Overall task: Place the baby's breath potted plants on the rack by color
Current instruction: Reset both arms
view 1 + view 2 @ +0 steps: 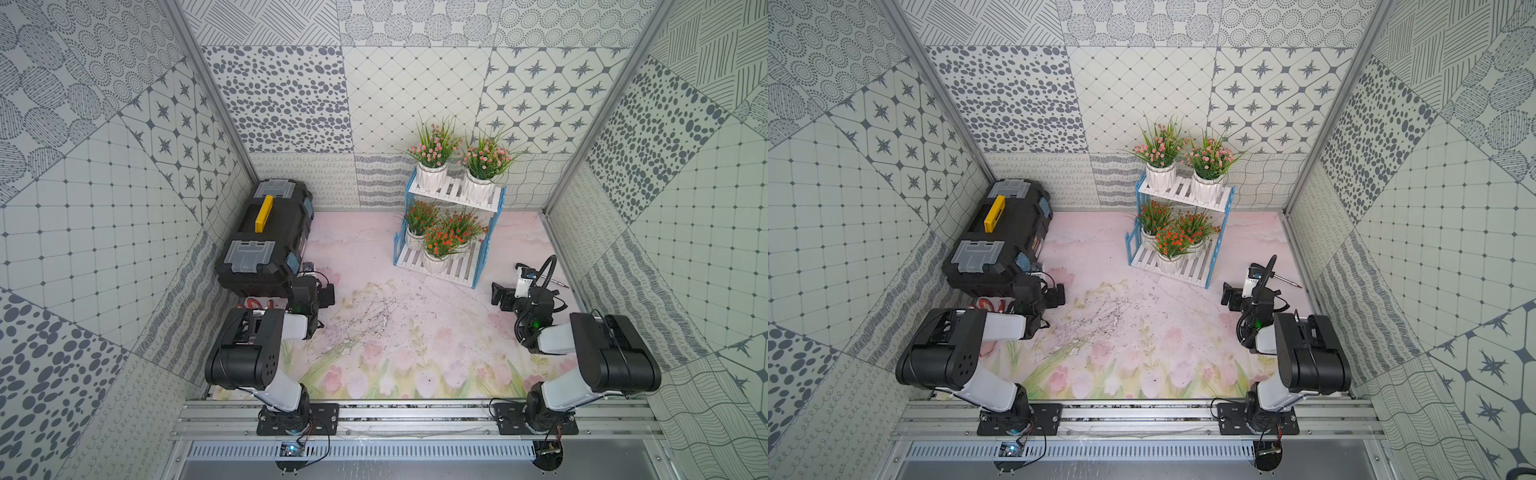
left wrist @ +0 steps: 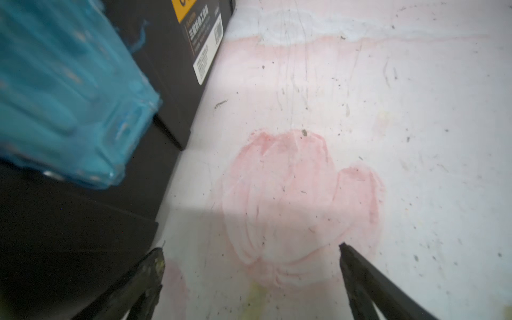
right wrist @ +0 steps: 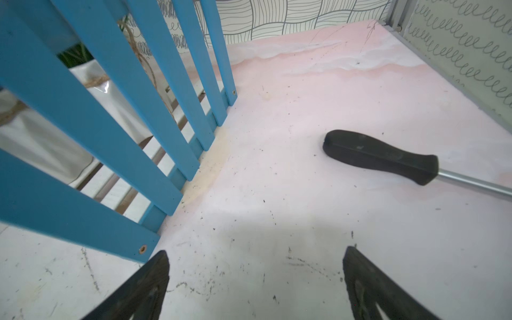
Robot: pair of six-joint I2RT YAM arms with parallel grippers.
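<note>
Rack [image 1: 456, 192] sits far-left of right hand [image 3: 256, 250], just beside it; left hand [image 2: 251, 246] well apart. Both hands wide, empty. Pink plants [image 1: 434, 145] on top tier, orange-red plants [image 1: 440, 243] on lower.

the black toolbox [image 2: 171, 69], at about ten o'clock on the table [image 1: 415, 332] in both top views, carries on its side a yellow patch [image 2: 184, 8] with cut-off black letters, a line of pale chinese characters, and a white sticker [image 2: 207, 61] with a barcode [image 2: 219, 32] and small print. all of it is too blurred to read.
</note>
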